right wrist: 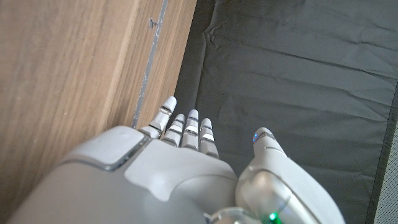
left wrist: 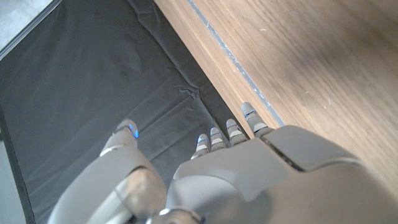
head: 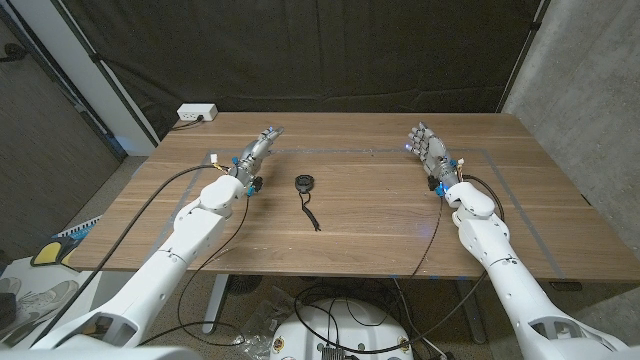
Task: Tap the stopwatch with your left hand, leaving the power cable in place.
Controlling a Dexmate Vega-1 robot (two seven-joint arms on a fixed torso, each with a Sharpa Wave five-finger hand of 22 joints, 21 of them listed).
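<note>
My left hand (head: 255, 153) and right hand (head: 428, 150) hang open, holding nothing; the stopwatch (head: 304, 183) sits mid-table (head: 380, 215) between them, cord (head: 311, 212) trailing toward the near edge.

Two glossy white, rounded arm shells end in silver-grey jointed hands: the left hand (head: 256, 150) and right hand (head: 427, 147). Fingertips (right wrist: 169, 102) are white with dark bands. Blue fittings and black cables sit at each wrist; small blue and green lights glow.

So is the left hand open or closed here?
Open: the left hand holds nothing, fingers extended, apart from the stopwatch.
</note>
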